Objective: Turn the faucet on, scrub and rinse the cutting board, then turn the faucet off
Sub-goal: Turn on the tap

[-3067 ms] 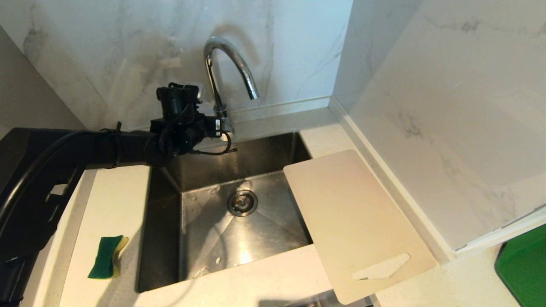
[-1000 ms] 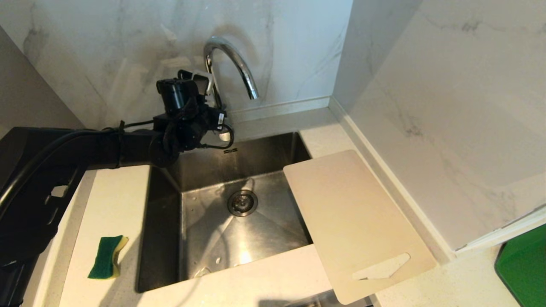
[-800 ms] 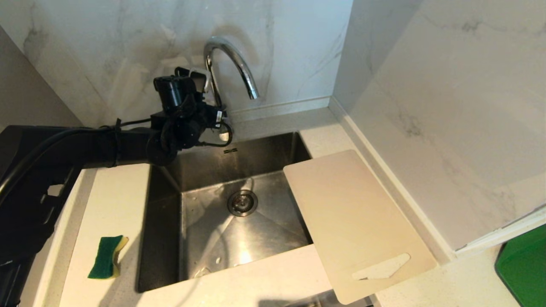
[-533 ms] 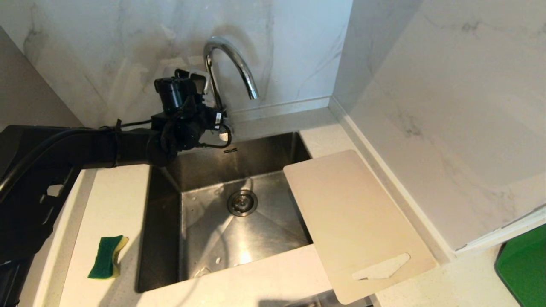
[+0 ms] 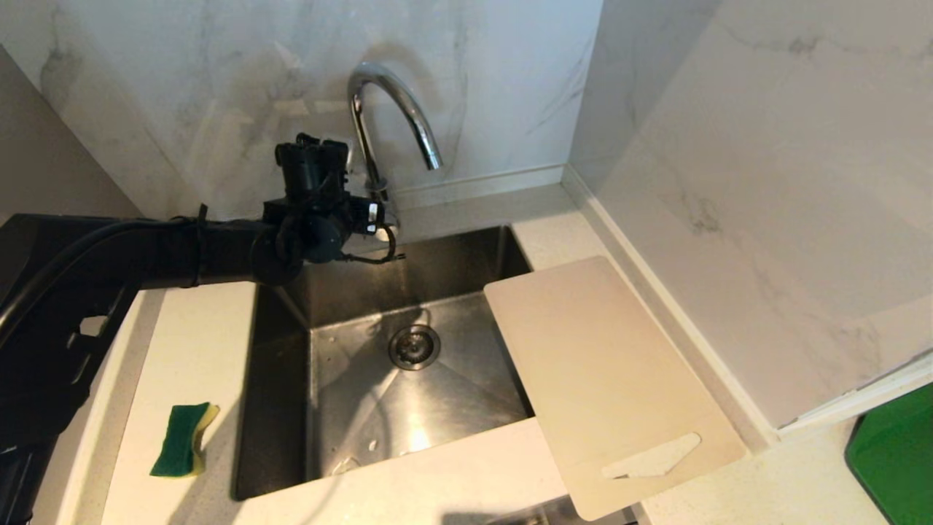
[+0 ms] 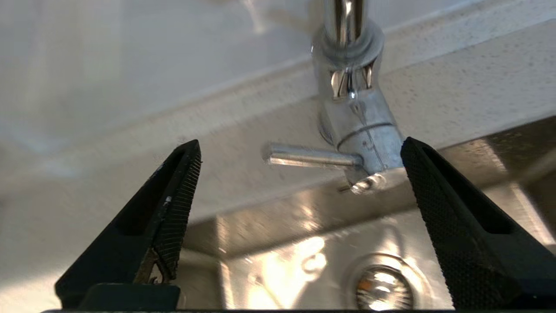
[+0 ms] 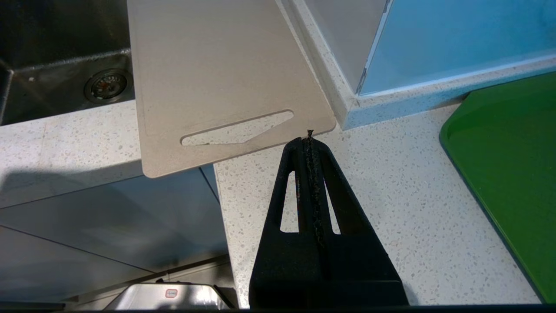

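The chrome faucet (image 5: 394, 102) arches over the sink, and no water shows under its spout. My left gripper (image 5: 367, 210) hangs at the faucet's base, left of it. In the left wrist view this gripper (image 6: 299, 142) is open wide. The thin lever (image 6: 310, 156) and the faucet body (image 6: 360, 126) show between its fingers, touching neither. The beige cutting board (image 5: 612, 379) lies flat across the sink's right rim and the counter. My right gripper (image 7: 309, 134) is shut on nothing, above the counter near the cutting board (image 7: 217, 78) at its handle end.
A green and yellow sponge (image 5: 182, 440) lies on the counter left of the steel sink (image 5: 342, 292). The drain (image 5: 414, 346) sits in the basin's middle. A green tray (image 5: 893, 467) is at the far right. Marble walls close in behind and to the right.
My left gripper has opened wide. Its wrist, already at the faucet's base a second ago, has risen only slightly. Board and sponge have not moved.
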